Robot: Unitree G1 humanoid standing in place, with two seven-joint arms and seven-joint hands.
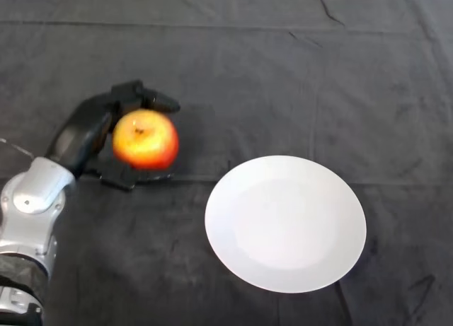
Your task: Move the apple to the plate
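Note:
A red and yellow apple [146,138] is held up above the left of the dark cloth, stem side up. My left hand [90,131] is wrapped round it from the left: fingers curl over its far side and the thumb lies under its near side. A white round plate [285,223] lies empty to the right of the apple and nearer to me, a short gap away from it.
The dark cloth [283,78] covers the whole table, with a few creases at the back. My silver-grey arm [32,213] comes in along the lower left edge.

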